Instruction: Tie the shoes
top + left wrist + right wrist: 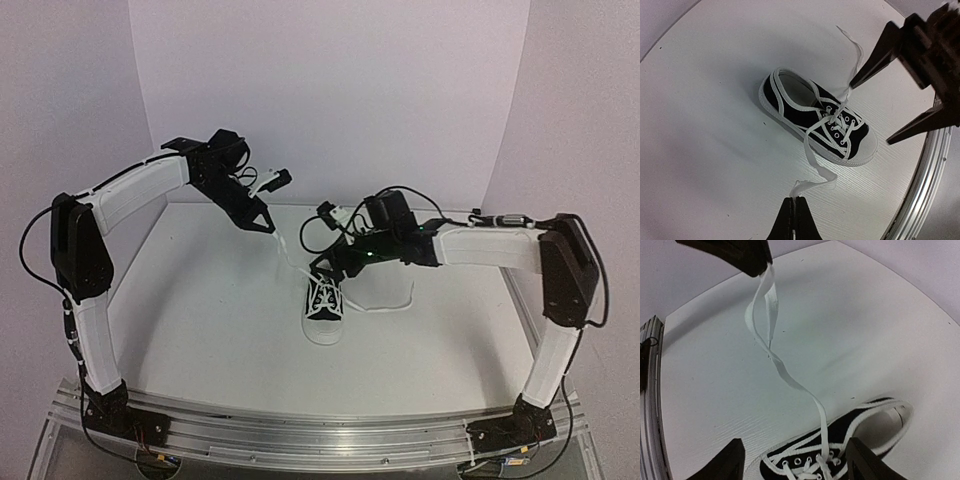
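Black canvas sneaker point(324, 300) on white desk point(200, 310), below and between spread right jaws, left jaws pressed together on white lace point(823, 422) end, lace running loosely up from eyelets to them

The sneaker point(817, 120) is matt black canvas with cloth laces point(771, 295) on a smooth white table point(705, 125).
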Robot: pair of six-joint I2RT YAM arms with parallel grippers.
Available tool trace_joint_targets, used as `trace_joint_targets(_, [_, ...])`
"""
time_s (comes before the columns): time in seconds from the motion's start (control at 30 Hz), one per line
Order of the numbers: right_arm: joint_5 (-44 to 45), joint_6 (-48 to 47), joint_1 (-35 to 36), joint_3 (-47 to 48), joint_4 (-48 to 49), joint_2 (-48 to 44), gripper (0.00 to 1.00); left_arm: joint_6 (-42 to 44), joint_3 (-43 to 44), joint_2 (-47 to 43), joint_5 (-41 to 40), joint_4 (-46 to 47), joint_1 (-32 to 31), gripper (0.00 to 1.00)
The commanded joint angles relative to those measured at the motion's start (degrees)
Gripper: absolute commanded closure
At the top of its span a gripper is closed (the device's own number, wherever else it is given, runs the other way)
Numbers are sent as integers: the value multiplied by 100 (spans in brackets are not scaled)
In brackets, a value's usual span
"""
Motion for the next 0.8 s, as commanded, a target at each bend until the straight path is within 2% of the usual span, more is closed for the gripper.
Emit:
trace_joint_targets(0.0, [-875,-1026,13,850,333,913,38,-156,233,-370,-39,-31,-18,100])
trace_joint_targets(0.2, [-828,-1056,18,1095,494,1387,43,-149,250,-418,-73,-27,-21,100])
trace_joint_targets(0.33, [-702,-895,29,1260,648,1683,53,-166,314,-384,-31,-36,-15,100])
trace_joint_targets(0.5, [-502,-895,33,1484,741,1952,57,-144,311,-383,-10,-57,-16,100])
trace_joint_targets(0.53, [-491,-897,33,1531,741,2008,60,-132,306,-386,-16,-56,-19,100])
trace_joint_targets(0.63, [-505,-899,33,1532,756,2024,77,-111,292,-388,-49,-45,-15,100])
trace_joint_targets(0.7, [-497,-873,33,1406,802,1925,98,-110,208,-401,-141,-29,-15,100])
trace_joint_targets(0.77, [-489,-839,33,1213,888,1756,100,-53,-9,-442,-318,62,7,100])
